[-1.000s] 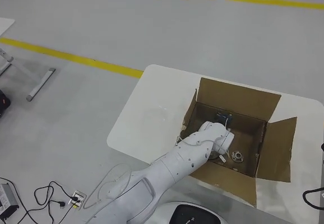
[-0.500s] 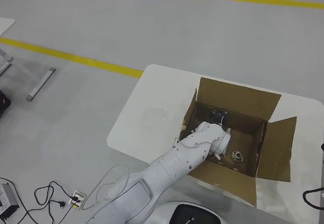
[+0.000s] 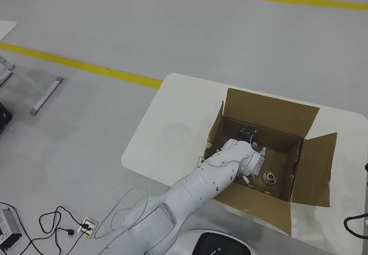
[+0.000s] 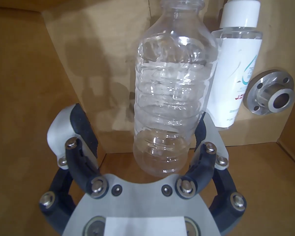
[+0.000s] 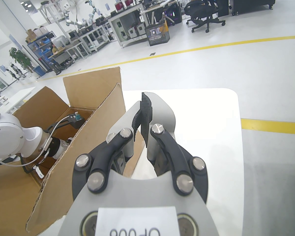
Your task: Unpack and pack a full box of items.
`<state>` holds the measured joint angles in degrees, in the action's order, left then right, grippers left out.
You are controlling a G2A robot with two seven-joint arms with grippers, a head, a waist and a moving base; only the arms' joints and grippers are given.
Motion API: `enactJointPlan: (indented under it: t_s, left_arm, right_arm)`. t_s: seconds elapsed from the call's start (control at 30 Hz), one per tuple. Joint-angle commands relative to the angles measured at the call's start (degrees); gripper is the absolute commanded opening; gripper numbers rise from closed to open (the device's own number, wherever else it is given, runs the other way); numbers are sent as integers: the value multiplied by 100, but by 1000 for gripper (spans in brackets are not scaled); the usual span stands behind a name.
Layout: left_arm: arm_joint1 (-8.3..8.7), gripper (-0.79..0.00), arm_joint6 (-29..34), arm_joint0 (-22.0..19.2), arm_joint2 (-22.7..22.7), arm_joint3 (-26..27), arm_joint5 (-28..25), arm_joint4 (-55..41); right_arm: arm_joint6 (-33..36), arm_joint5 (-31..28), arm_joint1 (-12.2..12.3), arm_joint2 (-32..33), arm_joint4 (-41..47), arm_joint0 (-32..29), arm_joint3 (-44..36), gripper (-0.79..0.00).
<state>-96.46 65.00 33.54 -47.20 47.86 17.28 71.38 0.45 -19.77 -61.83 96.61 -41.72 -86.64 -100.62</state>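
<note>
While my left gripper is sitting inside the cardboard box, I am holding its fingers spread on either side of the clear plastic bottle, not clamping it. A white spray bottle is sitting just beside that bottle, with a metal flange next to it. My right gripper is hovering pinched closed over the white table, outside the box.

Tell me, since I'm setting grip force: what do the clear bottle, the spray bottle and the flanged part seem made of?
Clear bottle: thin transparent plastic, glossy, ribbed; cardboard shows through. Spray bottle: probably clear plastic under a white label, with a matte white pump. Flanged part: metal, perhaps machined steel or aluminium, judging by its satin silver sheen.
</note>
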Motion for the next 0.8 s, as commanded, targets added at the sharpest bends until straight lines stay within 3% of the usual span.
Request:
enactJointPlan:
  t_s: [0.0,0.07,0.33,0.37,0.4,0.47,0.5,0.53,0.63,0.67,0.7,0.73,0.77]
  left_arm:
    - [-24,-15,-31,-27,9,-100,-45,-30]
    - [-51,-108,-74,-56,12,-195,-92,-77]
    - [-149,-148,-198,-120,41,-437,-176,-193]
    - [-159,-206,-207,-127,43,-458,-184,-202]
    - [-169,-372,-216,-135,43,-480,-186,-205]
    - [-185,-542,-241,-148,44,-515,-207,-209]
    - [-192,-699,-261,-151,42,-529,-213,-211]
    - [-198,-785,-276,-151,37,-539,-218,-219]
    - [-209,-785,-333,-143,-2,-503,-240,-263]
    - [-208,-785,-347,-141,-29,-468,-243,-285]
    - [-205,-785,-346,-138,-70,-422,-248,-329]
    - [-199,-785,-343,-140,-103,-357,-262,-343]
    - [-191,-785,-328,-137,-139,-279,-264,-353]
  right_arm:
    - [0,0,0,0,0,0,0,-785]
    - [0,0,0,0,0,0,0,-785]
    - [0,0,0,0,0,0,0,-785]
    - [0,0,0,0,0,0,0,-785]
    - [0,0,0,0,0,0,0,-785]
    - [0,0,0,0,0,0,0,-785]
    - [0,0,0,0,0,0,0,-785]
    - [0,0,0,0,0,0,0,-785]
    - [0,0,0,0,0,0,0,-782]
    - [0,0,0,0,0,0,0,-705]
    - [0,0,0,0,0,0,0,-209]
    - [0,0,0,0,0,0,0,0]
    - [0,0,0,0,0,0,0,0]
